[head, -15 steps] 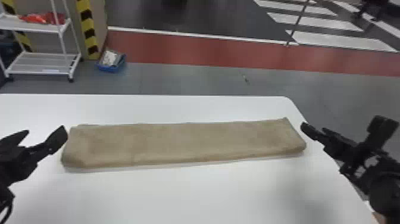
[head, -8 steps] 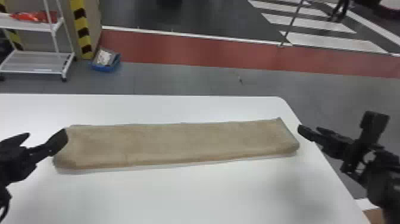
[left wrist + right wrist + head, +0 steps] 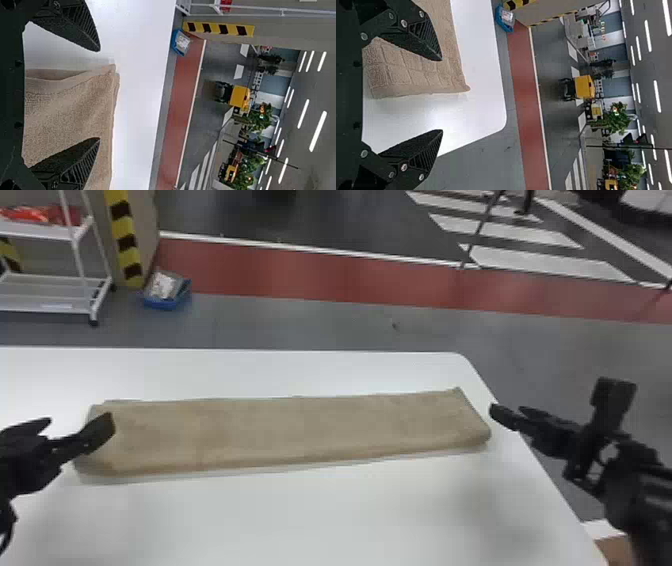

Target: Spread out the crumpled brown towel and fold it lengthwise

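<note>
In the head view my left gripper (image 3: 80,429) stands at the left end of the brown towel (image 3: 290,430), and my right gripper (image 3: 505,415) just beyond its right end. The towel lies as a long, flat, folded strip across the table. In the left wrist view the gripper (image 3: 99,95) is open, with the left end of the towel (image 3: 75,114) between and below its spread fingers. The right wrist view has the gripper (image 3: 441,95) open too, one finger over the towel (image 3: 419,75) and the other past its short edge.
The white table (image 3: 320,515) has a rounded far right corner, near the right arm. Beyond it on the floor stand a blue bin (image 3: 167,297) and a white wheeled rack (image 3: 45,290) at the far left.
The head view has shifted slightly, so the towel and table sit a little farther left in it. Both grippers stay beside the towel's ends, and the towel keeps its shape.
</note>
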